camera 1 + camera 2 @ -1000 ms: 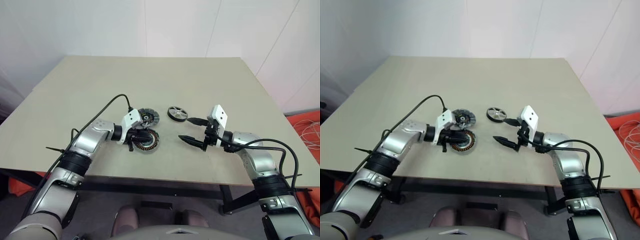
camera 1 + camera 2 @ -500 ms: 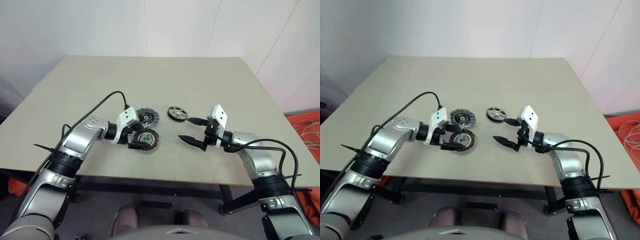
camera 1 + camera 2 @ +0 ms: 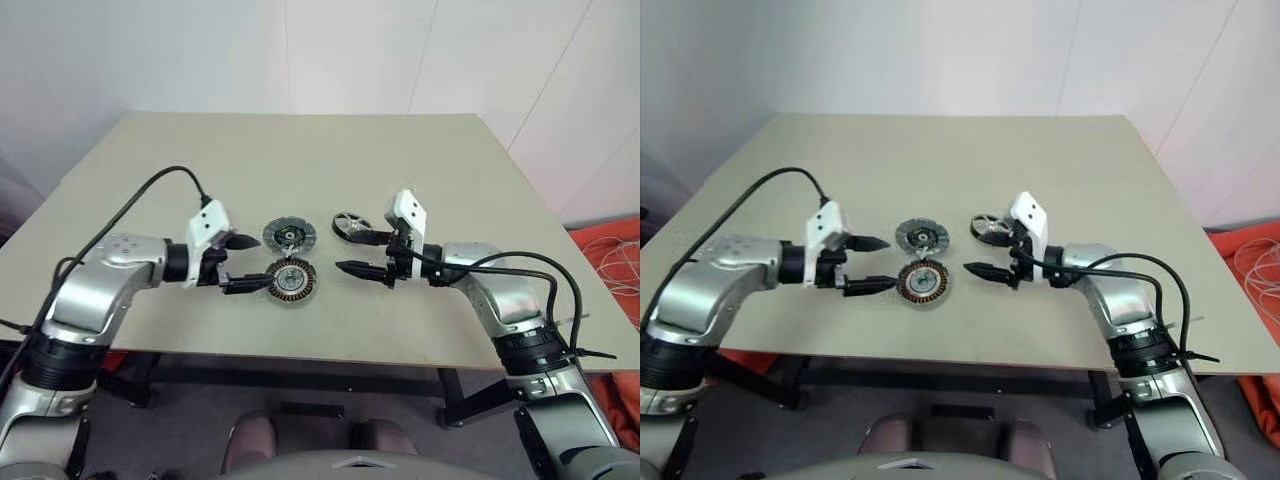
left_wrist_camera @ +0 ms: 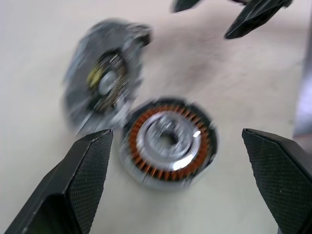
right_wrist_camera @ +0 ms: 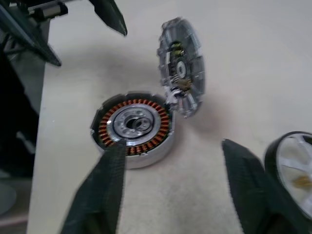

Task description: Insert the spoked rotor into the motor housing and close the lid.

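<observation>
Motor housing (image 3: 290, 281) lay flat, copper windings up; lid (image 3: 290, 236) touched it behind; spoked rotor (image 3: 351, 226) lay apart, rightward.

Motor parts on a beige table (image 3: 420, 160)

The motor housing (image 3: 291, 281) is silver-grey with a copper-orange ring of windings and a shiny silver hub. The lid (image 3: 290, 236) is grey with a dark ribbed ring. The spoked rotor (image 3: 349, 224) has a black rim and silver spokes.

Between our wide-apart left fingers (image 4: 73, 190) lies the motor housing (image 4: 168, 141) — its lid (image 4: 102, 90) touching beside it — on the table (image 4: 39, 48).
</observation>
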`<action>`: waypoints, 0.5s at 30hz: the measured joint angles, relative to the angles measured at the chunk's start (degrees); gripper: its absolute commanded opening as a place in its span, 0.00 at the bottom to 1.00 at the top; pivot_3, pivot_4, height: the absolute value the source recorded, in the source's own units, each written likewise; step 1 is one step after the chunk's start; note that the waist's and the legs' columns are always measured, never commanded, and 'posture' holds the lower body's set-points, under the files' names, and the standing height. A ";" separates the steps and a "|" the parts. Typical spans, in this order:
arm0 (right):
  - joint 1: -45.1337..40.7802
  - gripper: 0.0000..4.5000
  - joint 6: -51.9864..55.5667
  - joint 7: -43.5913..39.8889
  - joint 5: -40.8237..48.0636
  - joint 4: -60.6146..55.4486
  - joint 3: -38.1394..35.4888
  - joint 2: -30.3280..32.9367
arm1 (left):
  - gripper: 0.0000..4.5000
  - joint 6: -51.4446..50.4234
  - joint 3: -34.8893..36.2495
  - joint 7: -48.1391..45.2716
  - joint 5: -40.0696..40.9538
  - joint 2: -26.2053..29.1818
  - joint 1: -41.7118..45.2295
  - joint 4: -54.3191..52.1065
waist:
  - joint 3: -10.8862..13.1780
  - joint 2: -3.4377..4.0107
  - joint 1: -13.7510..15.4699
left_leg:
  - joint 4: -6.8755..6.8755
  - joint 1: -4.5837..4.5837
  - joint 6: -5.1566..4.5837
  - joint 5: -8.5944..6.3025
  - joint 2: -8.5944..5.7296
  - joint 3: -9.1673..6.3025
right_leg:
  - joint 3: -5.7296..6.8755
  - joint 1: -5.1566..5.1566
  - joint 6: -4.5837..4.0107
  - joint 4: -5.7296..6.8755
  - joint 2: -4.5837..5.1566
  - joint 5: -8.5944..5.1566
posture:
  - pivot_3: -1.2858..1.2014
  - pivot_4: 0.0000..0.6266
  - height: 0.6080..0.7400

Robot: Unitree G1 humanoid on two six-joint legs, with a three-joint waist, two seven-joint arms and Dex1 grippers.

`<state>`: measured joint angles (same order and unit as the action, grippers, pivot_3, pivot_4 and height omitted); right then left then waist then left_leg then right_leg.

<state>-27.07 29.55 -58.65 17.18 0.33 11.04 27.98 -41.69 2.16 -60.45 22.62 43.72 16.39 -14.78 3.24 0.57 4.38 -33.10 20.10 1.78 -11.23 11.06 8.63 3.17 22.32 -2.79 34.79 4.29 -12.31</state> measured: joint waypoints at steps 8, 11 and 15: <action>-11.43 0.01 8.71 1.40 -6.33 -0.21 9.57 -1.47 | 1.00 3.52 6.85 4.03 -1.77 4.09 -6.93 4.27 | 0.01 -0.03 -0.35 | 0.02 -0.05 0.09 0.05 0.03 -0.05 | 0.01 -0.01 0.07 0.07 -0.02 -0.04 | 0.52 0.00 1.00; -12.96 0.01 10.98 1.56 -6.66 0.76 11.15 -3.49 | 1.00 5.30 7.15 5.43 -2.64 4.28 -7.59 6.99 | 0.02 -0.10 -0.20 | 0.02 -0.01 0.08 0.04 0.00 -0.05 | 0.00 -0.01 0.00 0.04 -0.01 0.00 | 0.52 0.00 1.00; -15.18 0.01 10.58 1.65 -9.73 4.96 15.19 -4.62 | 1.00 8.07 7.47 8.00 -3.23 2.72 -7.63 9.42 | 0.03 -0.15 -0.31 | 0.02 0.00 0.10 0.05 0.02 -0.05 | -0.01 0.02 -0.02 0.07 -0.02 0.01 | 0.52 0.00 1.00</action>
<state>-42.25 40.13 -57.01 7.44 5.29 26.22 23.35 -33.62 9.63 -52.44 19.38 46.43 8.76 -5.36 3.27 0.41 4.07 -33.08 20.10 1.87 -11.18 11.08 8.58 3.16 22.35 -2.81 34.86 4.27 -12.30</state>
